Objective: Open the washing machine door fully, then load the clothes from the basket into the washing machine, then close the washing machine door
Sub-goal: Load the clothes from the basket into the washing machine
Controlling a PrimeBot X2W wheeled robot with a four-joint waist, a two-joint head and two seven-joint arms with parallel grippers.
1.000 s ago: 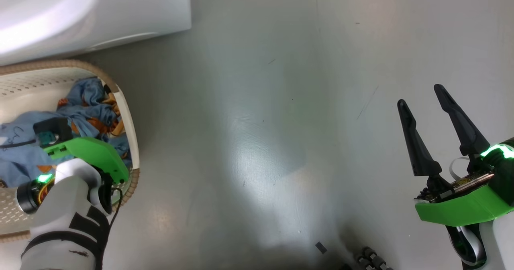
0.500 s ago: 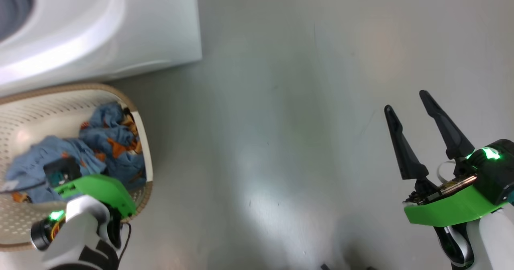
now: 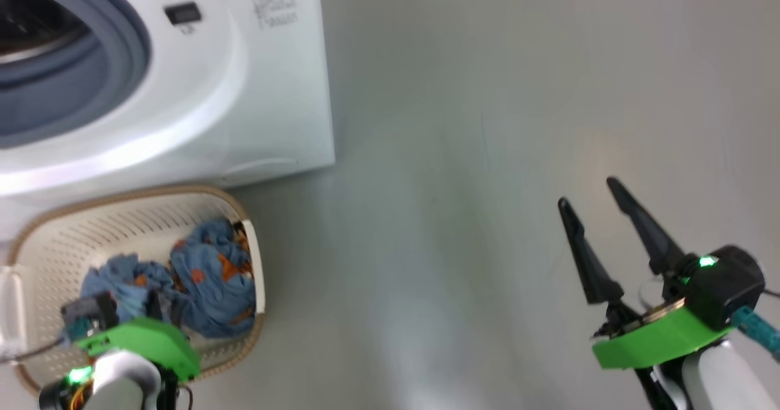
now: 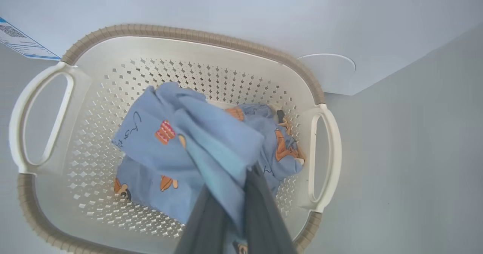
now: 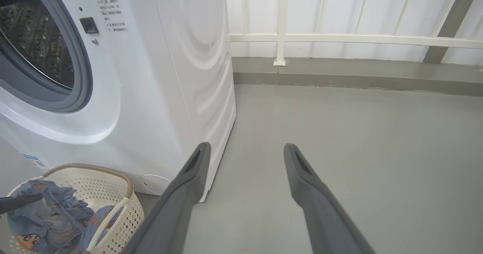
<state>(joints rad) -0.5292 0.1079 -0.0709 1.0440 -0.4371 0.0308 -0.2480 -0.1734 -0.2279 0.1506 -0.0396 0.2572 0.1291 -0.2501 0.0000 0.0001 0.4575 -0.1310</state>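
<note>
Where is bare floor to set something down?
Bare floor runs from the side of the washing machine to the right gripper, back to the railing. Crowded: basket close before the machine's front, left gripper shut on clothes above it.

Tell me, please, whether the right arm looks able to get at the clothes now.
Probably not readily: the right gripper is open over the floor, far from the basket, and the left gripper is shut on the clothes there.

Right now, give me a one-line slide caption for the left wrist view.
Left end effector shut on a fold of the clothes, the rest lying in the perforated cream basket.
</note>
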